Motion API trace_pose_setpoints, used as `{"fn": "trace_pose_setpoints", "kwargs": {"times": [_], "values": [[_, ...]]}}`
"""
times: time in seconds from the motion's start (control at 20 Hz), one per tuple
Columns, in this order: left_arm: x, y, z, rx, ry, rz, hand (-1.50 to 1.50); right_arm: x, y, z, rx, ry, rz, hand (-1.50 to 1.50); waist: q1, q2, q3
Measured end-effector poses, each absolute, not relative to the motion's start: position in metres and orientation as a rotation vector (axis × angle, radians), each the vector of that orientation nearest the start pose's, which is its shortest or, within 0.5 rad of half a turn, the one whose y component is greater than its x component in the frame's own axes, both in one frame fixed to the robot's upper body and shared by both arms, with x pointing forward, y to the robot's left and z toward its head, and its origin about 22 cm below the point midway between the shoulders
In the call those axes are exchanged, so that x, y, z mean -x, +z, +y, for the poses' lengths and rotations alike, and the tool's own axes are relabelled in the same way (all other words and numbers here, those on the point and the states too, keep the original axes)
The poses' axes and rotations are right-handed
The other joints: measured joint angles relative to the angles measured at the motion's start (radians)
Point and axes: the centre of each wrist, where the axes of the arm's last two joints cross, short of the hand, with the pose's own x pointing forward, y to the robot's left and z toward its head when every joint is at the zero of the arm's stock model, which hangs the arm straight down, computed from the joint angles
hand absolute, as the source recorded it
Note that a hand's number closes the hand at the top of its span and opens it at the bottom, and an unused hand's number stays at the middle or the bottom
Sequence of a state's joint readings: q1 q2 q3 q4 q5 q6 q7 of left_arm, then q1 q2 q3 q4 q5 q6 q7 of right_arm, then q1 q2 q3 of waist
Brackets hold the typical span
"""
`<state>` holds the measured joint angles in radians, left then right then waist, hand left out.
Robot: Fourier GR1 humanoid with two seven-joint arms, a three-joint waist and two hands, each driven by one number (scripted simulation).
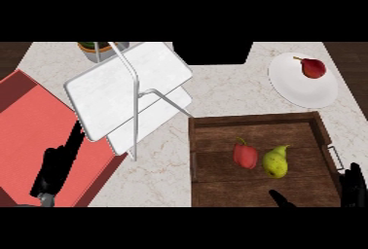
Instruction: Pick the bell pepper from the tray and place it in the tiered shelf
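Note:
A red bell pepper [245,154] lies in the dark wooden tray [215,131] at the lower right, close to a yellow-green pear [276,162] on its right. The white tiered shelf [129,85] with its grey wire frame stands at the upper left of the counter. My right hand [352,187] shows at the lower right corner, fingers straight, with its thumb [282,198] over the tray's near part; it holds nothing. My left hand [59,163] rests open at the lower left, over the red mat, fingers pointing up.
A white plate [302,85] with a dark red pear [313,67] sits at the upper right. A red mat [32,126] covers the left side. A potted plant [97,48] stands behind the shelf. A metal handle [333,155] sticks out from the tray's right side.

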<state>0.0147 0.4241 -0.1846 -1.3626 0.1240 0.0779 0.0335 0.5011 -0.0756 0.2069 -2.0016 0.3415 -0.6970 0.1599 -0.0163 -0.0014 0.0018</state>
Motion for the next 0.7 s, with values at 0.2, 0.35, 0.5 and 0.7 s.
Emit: {"fn": "trace_pose_setpoints", "kwargs": {"times": [0.2, 0.35, 0.5, 0.7], "values": [[-0.234, -0.024, 0.303, -0.199, -0.285, -1.287, 0.00, -0.111, 0.022, -0.225, 0.797, -0.144, -1.271, -1.50, 0.023, 0.010, -0.004], [-0.237, -0.021, 0.300, -0.194, -0.299, -1.300, 0.00, -0.101, 0.017, -0.237, 0.904, -0.009, -1.116, -1.50, 0.034, 0.019, -0.007], [-0.240, -0.018, 0.296, -0.189, -0.315, -1.309, 0.00, -0.098, 0.019, -0.247, 1.001, 0.074, -0.970, -1.50, 0.046, 0.025, -0.010], [-0.244, -0.016, 0.291, -0.176, -0.322, -1.307, 0.00, -0.112, 0.034, -0.242, 1.085, 0.141, -0.832, -1.50, 0.063, 0.026, -0.011]]}}
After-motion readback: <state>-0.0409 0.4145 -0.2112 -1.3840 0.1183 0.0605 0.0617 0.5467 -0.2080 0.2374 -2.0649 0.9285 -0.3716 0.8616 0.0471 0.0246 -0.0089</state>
